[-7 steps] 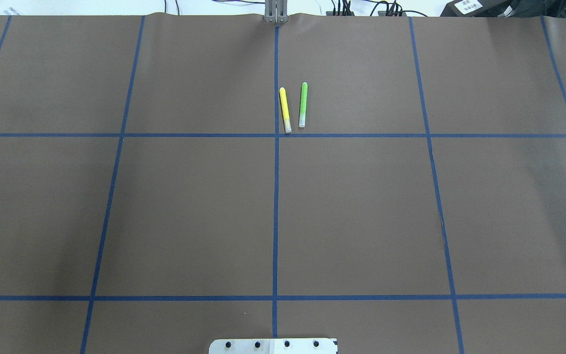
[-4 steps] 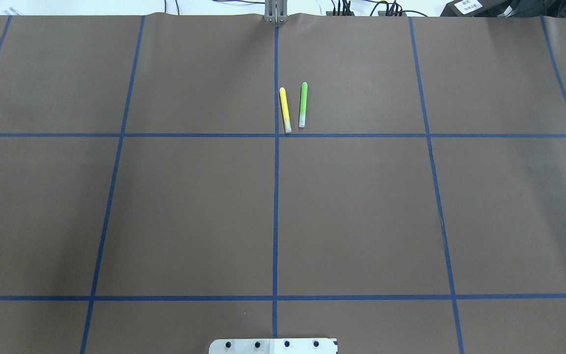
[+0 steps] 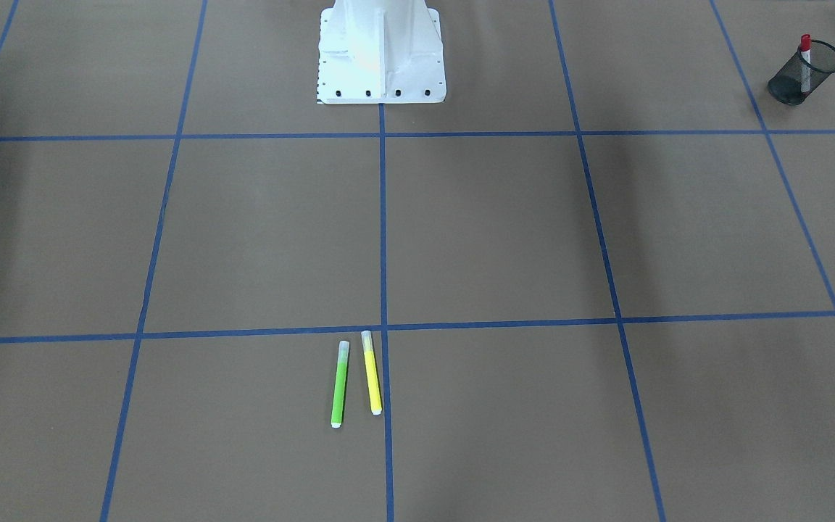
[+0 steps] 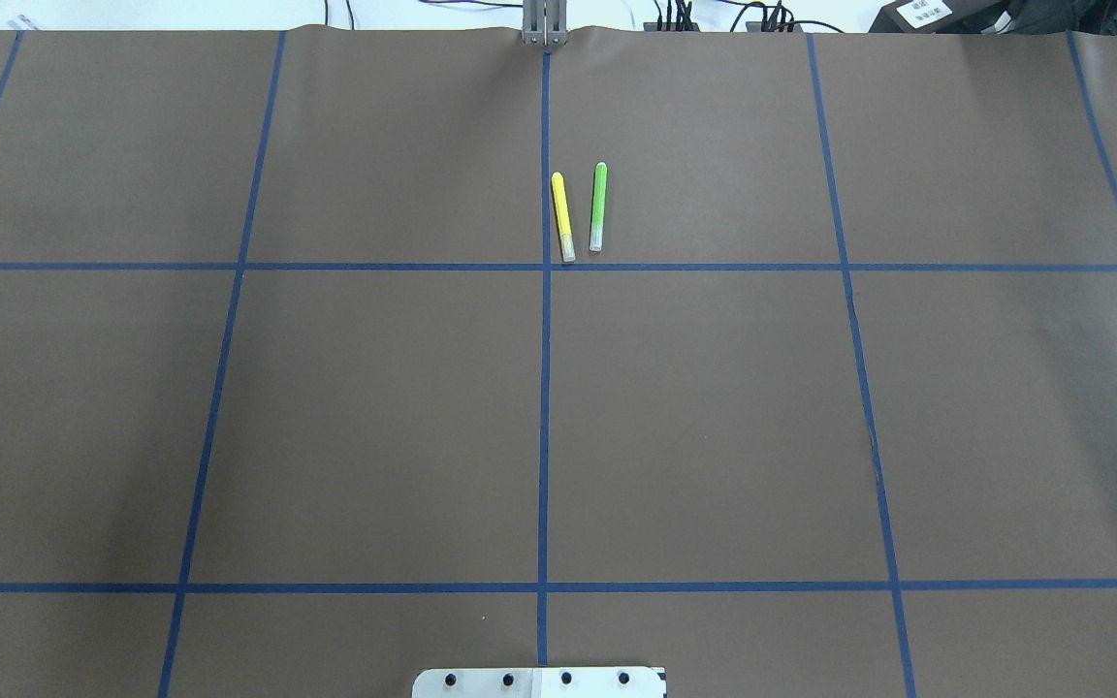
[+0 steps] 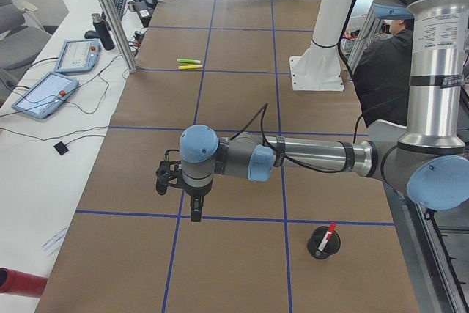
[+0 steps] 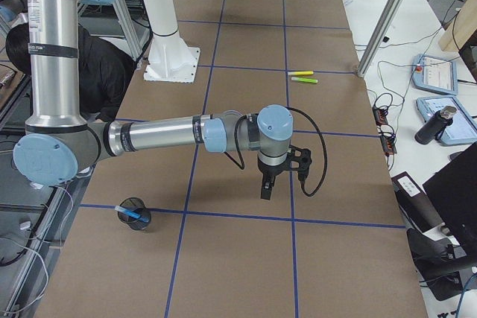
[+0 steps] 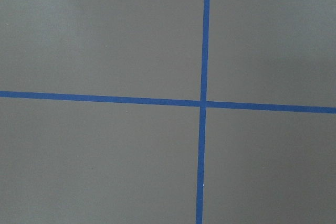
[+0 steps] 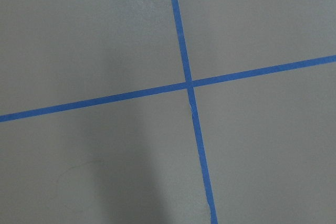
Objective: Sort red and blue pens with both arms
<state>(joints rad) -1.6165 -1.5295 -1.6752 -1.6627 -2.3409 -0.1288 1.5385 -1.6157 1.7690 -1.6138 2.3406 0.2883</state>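
Observation:
The red pen (image 5: 329, 232) stands in a black mesh cup (image 5: 321, 245) near the table's left end; it also shows as the red pen (image 3: 804, 48) in its cup (image 3: 794, 76). The blue pen (image 6: 131, 215) lies in a second mesh cup (image 6: 135, 214) near the right end. My left gripper (image 5: 195, 213) hangs over bare table away from the red pen's cup, and my right gripper (image 6: 265, 191) likewise away from the blue pen's cup. Both show only in side views, so I cannot tell if they are open or shut. The wrist views show only brown mat and blue tape.
A lime-green marker (image 4: 597, 206) and a yellow marker (image 4: 562, 216) lie side by side at the far middle of the table. The robot's white base (image 3: 381, 54) stands at the near edge. A person sits beside the base (image 5: 385, 56).

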